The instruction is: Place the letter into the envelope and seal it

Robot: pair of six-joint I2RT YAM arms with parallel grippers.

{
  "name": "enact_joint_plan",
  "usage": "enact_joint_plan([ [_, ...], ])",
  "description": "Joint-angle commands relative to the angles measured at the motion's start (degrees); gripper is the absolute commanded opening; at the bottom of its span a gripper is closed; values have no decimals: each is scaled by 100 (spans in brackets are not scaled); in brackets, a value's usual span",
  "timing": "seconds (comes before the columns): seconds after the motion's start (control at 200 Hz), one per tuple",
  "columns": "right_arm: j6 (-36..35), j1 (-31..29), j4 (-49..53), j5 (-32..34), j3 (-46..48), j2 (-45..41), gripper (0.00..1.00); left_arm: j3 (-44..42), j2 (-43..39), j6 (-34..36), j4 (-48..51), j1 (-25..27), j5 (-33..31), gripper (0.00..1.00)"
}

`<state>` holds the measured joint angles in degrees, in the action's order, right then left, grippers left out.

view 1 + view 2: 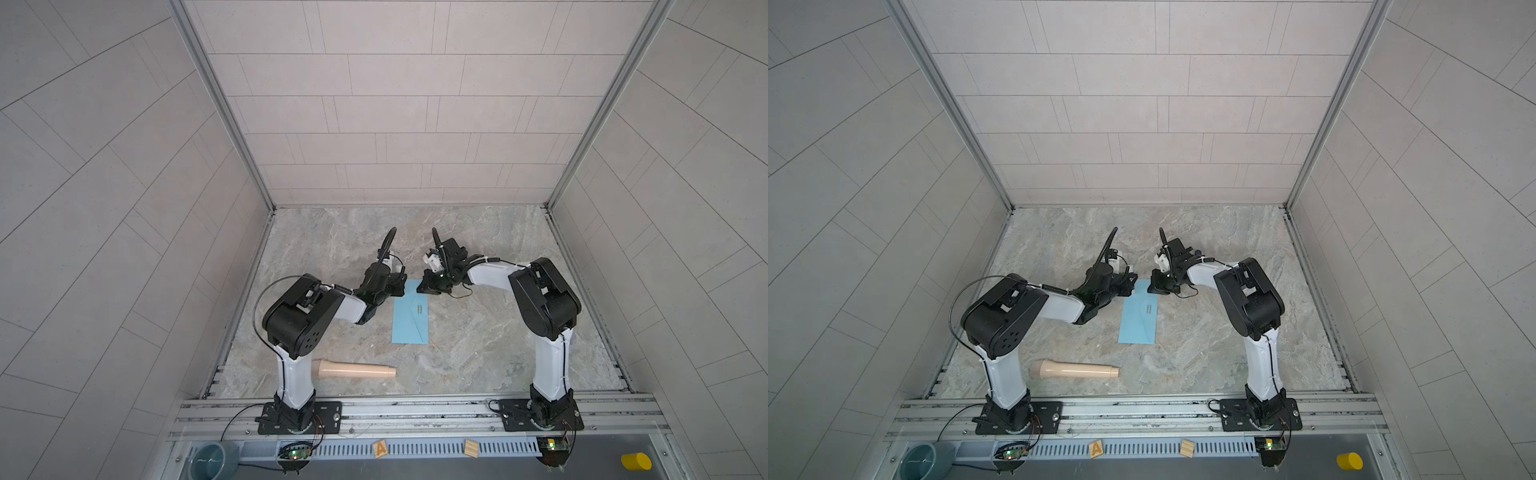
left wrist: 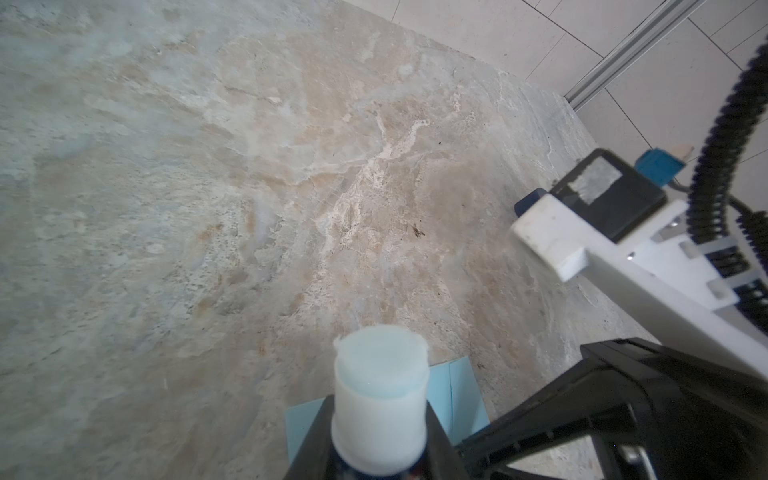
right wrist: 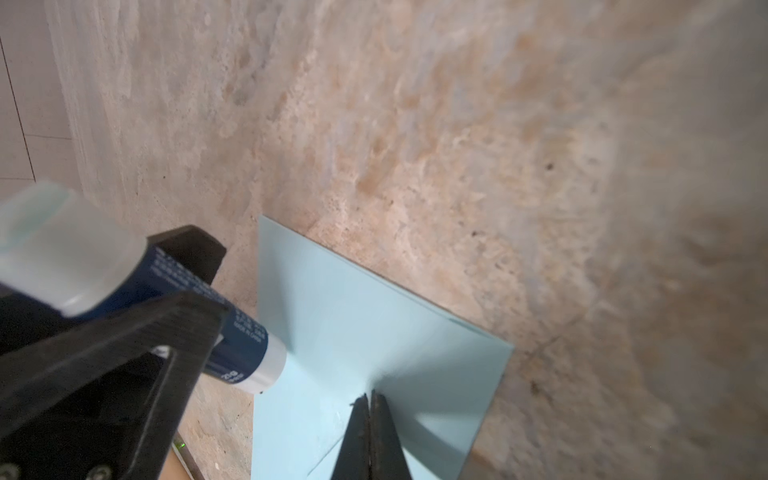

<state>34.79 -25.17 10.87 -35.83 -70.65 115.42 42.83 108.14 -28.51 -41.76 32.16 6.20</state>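
The light blue envelope (image 1: 409,322) (image 1: 1137,322) lies flat mid-table in both top views, its pointed flap folded down with a small gold mark showing. My left gripper (image 1: 395,289) (image 1: 1128,286) (image 2: 380,422) is shut on a glue stick (image 2: 380,390) (image 3: 237,336) with a dark blue body. The stick's white end sits at the envelope's far left edge (image 3: 374,324). My right gripper (image 1: 426,287) (image 1: 1154,289) (image 3: 369,395) is shut, its tips resting on the envelope's far end with nothing between them. The letter shows in no view.
A beige tapered tube (image 1: 357,370) lies on the table near the left arm's base. On the front rail sit two wooden blocks (image 1: 380,449), a grey bowl (image 1: 216,457) and a yellow cylinder (image 1: 636,461). Tiled walls enclose three sides.
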Motion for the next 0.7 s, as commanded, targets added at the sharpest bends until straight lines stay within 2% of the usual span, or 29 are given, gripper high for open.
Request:
enact_joint_plan([
  [0.0,98,4,56,94,-45,91,0,-114,21,83,45,-19,-40,0],
  [0.505,-14,-635,5,28,583,-483,0,-111,14,55,36,-26,-60,0],
  [0.695,-89,-677,22,61,832,-719,0,-94,23,28,45,-25,-51,0],
])
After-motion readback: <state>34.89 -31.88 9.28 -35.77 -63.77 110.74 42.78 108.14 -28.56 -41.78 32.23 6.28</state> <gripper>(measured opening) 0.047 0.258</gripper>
